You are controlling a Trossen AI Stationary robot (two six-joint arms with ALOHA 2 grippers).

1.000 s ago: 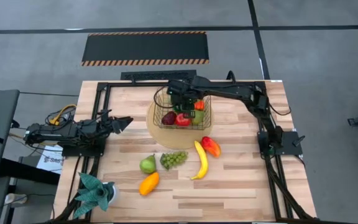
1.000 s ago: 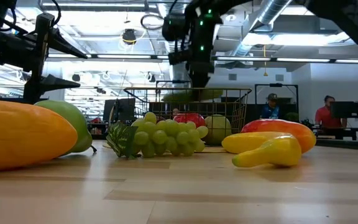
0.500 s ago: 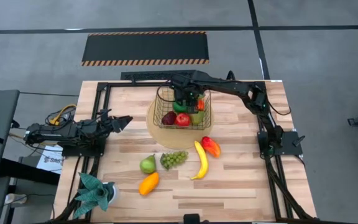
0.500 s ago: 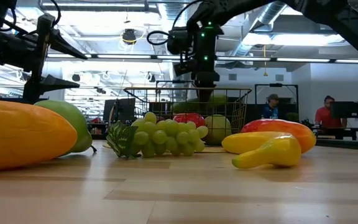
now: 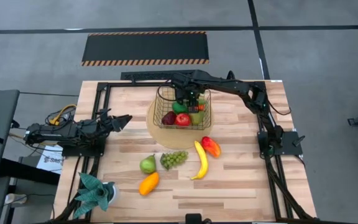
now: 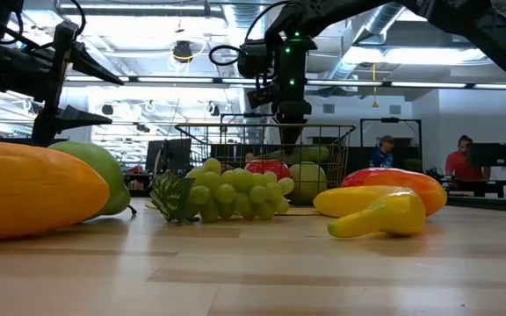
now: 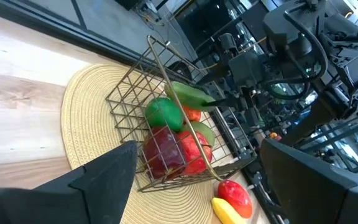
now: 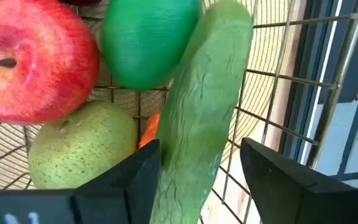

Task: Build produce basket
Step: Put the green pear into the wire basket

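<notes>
Hovering over basket [image 5: 164,103], right pincer [image 5: 191,101] parted around cucumber [image 8: 204,118], its long axis running between the fingers

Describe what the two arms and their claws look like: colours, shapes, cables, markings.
Both arms are black, built of jointed segments on black frame rails. The left claw ends in two tapering, pointed fingers; yellow and orange cables bunch at that arm's base. The right claw hangs from a boxy wrist with small green lights and a looped black cable. No markings are legible.
</notes>
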